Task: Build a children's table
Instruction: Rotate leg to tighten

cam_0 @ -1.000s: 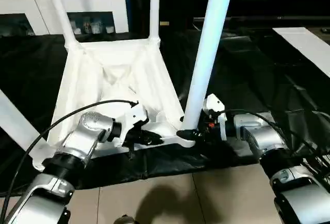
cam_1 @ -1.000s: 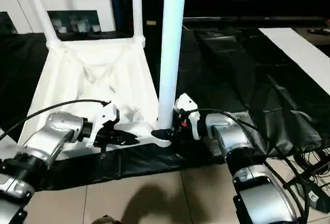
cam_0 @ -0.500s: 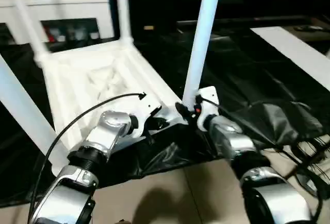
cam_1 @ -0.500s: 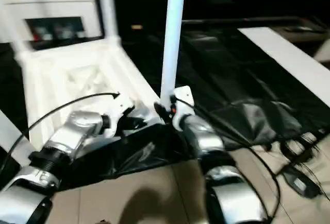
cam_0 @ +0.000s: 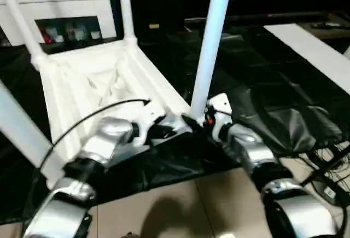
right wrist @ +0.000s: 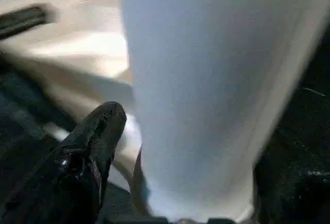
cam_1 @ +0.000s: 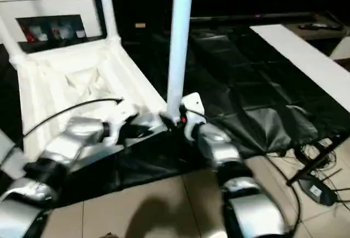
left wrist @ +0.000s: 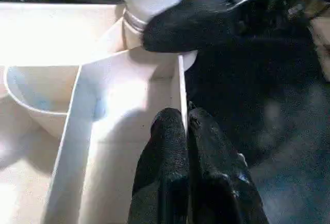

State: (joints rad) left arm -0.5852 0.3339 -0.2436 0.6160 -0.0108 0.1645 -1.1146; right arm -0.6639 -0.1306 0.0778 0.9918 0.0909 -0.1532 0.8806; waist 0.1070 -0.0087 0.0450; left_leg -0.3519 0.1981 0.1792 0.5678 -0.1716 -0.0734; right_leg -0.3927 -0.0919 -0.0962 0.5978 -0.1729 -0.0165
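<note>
Children's table lies upside down on black sheet, legs pointing up. Nearest leg stands in corner socket (close to me). My left hand pinches thin rim wall beside that socket. My right hand spread around base of leg.

Children's table: all white plastic, lying upside down in front of me on the black sheet, ribbed underside facing up. Round tube legs stand up out of the corner sockets. Nearest leg is seated in the near corner socket and leans slightly. Two far legs also upright.
</note>
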